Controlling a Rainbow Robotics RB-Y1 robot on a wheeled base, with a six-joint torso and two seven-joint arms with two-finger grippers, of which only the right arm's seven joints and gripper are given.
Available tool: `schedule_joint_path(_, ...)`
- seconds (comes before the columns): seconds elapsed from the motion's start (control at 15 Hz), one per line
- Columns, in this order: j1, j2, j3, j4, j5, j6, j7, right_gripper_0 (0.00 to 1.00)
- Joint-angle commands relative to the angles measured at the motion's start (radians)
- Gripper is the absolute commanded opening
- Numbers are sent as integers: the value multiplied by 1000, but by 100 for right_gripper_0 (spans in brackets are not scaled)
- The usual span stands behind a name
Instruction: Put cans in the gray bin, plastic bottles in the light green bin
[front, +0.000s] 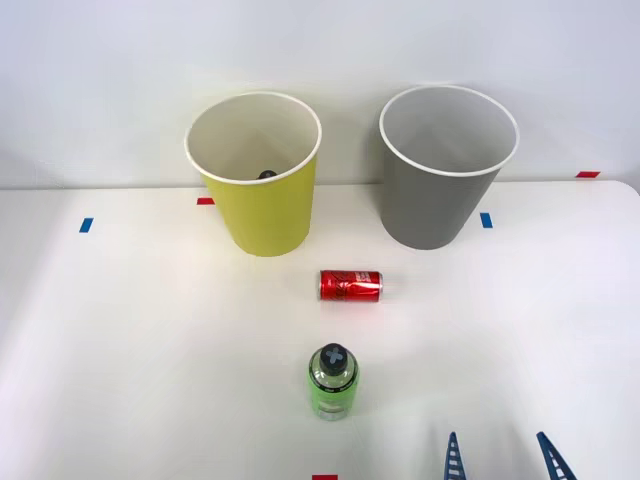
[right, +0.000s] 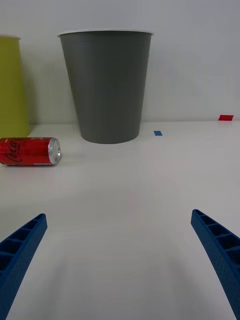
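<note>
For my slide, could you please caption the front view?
Open right gripper waits near a standing green-labelled plastic bottle and a toppled red can before two bins.

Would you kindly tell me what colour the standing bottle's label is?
Bright green, on the bottle; best seen in the front view.

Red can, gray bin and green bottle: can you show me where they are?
Red can (front: 350, 285), front view, middle of its side.
Gray bin (right: 107, 90), right wrist view, middle of its outer wall.
Green bottle (front: 332, 395), front view, on its green label.
</note>
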Motion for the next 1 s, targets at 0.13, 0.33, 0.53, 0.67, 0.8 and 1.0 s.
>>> schedule_joint_path(0.13, 0, 0, 0, 0, 0, 0, 0, 100)
schedule_joint_path(0.33, 0, 0, 0, 0, 0, 0, 0, 100)
schedule_joint_path(0.53, 0, 0, 0, 0, 0, 0, 0, 100)
schedule_joint_path(0.67, 0, 0, 0, 0, 0, 0, 0, 100)
schedule_joint_path(0.8, 0, 0, 0, 0, 0, 0, 0, 100)
schedule_joint_path(1.0, 0, 0, 0, 0, 0, 0, 0, 100)
